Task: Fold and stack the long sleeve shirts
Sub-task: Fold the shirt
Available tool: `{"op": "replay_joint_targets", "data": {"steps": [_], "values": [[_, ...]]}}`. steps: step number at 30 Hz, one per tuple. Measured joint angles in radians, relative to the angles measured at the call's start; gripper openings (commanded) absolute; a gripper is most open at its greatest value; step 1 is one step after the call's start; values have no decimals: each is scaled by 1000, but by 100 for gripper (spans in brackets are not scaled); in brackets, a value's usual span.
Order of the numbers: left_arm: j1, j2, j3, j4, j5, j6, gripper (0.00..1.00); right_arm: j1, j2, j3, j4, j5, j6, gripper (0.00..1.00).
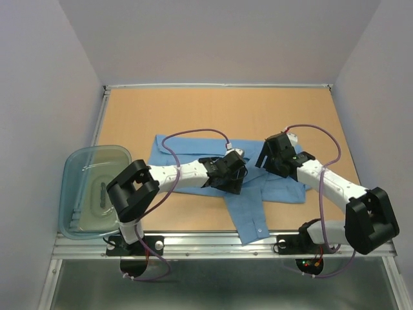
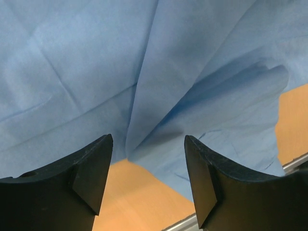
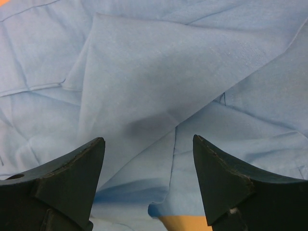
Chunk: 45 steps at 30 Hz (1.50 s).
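Thin, creased light-blue shirt (image 1: 193, 155) sprawls across smooth wooden table (image 1: 193, 110).

A wooden table (image 1: 213, 110) is carrying a light blue shirt (image 1: 193, 150), one sleeve reaching the near edge, and a clear tub (image 1: 77, 174) is sitting at its left edge.

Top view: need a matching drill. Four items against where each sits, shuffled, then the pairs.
Items
1. shirt
2. tub
3. left gripper
4. right gripper

Places
A. at the left near corner of the table
B. open, over the shirt's right part
C. spread mid-table, one sleeve reaching the near edge
D. open, over the shirt's middle

Pairs: 1-C, 2-A, 3-D, 4-B
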Motion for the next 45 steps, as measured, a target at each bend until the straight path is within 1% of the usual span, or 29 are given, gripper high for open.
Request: {"op": "replay_joint_targets", "data": {"steps": [3,6,11,13,17,21,23,25,27,31,33,35,36,38,39,40,42,45], "values": [[5,48,41,1,-3,24,70,-16,34,-18,32,6,14,77],[20,90,63,5,-4,43,69,-58,86,-26,71,-6,18,77],[87,116,90,7,-2,71,68,-172,194,-24,161,-50,18,77],[125,143,134,9,-4,90,68,-195,224,-12,190,-63,18,77],[185,223,256,7,-10,134,68,-233,319,71,243,-73,17,77],[227,290,380,4,-23,187,73,-263,420,180,264,-81,6,78],[238,292,409,-2,-31,206,80,-278,437,213,269,-85,-11,81],[235,271,402,-8,-34,210,85,-285,427,223,268,-87,-33,83],[220,210,347,-6,-41,203,89,-291,381,223,252,-92,-54,84],[154,32,184,-34,-33,165,90,-292,245,202,246,-121,-82,86],[121,-22,132,-36,-9,154,90,-292,149,155,251,-143,-92,86],[86,-50,85,-34,21,139,87,-292,68,107,245,-169,-96,86],[74,-50,69,-34,31,134,84,-292,33,80,243,-182,-97,86],[59,-47,35,-36,46,122,81,-292,-26,30,236,-206,-100,86],[53,-43,17,-43,50,116,76,-292,-51,10,226,-214,-100,86],[51,-40,10,-48,54,111,74,-292,-82,-15,219,-225,-100,86],[40,-19,8,-56,56,104,71,-292,-118,-41,206,-236,-100,86],[25,9,8,-57,49,91,68,-292,-149,-58,192,-248,-99,86]]}}
